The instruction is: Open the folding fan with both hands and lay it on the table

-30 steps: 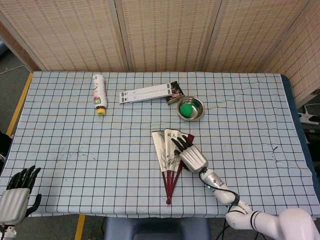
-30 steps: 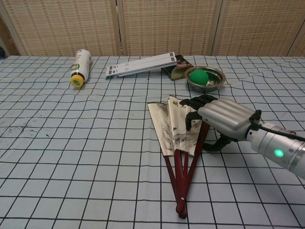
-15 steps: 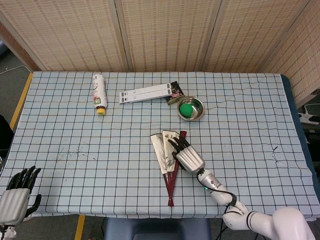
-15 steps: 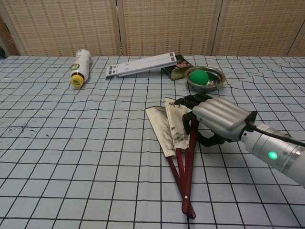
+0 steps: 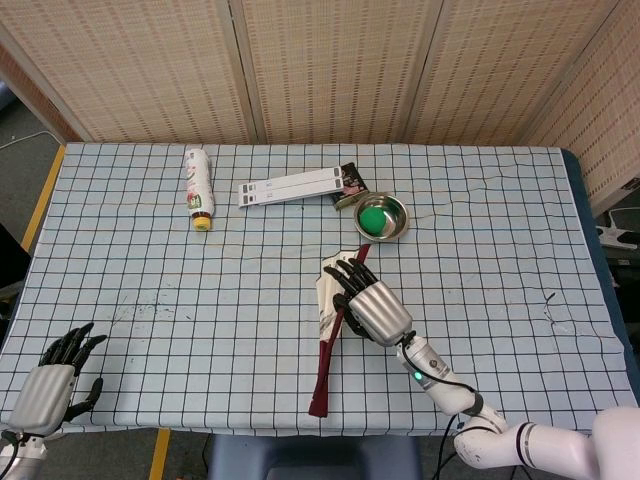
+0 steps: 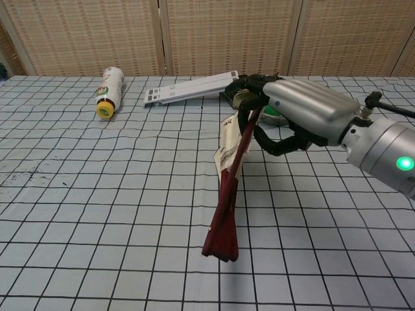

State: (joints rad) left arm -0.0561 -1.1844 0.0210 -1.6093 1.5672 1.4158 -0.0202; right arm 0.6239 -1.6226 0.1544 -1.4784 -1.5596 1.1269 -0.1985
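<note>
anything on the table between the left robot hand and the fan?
Nothing: in the head view only bare checked cloth lies between the left robot hand and the fan, which the right robot hand holds.

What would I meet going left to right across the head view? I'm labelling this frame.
Left robot hand → bottle → white strip → folding fan → right robot hand.

At the table's far side, the white plastic bottle (image 5: 199, 187) lies left of the flat white board (image 5: 291, 187), and the round steel bowl (image 5: 381, 217) right of it.
</note>
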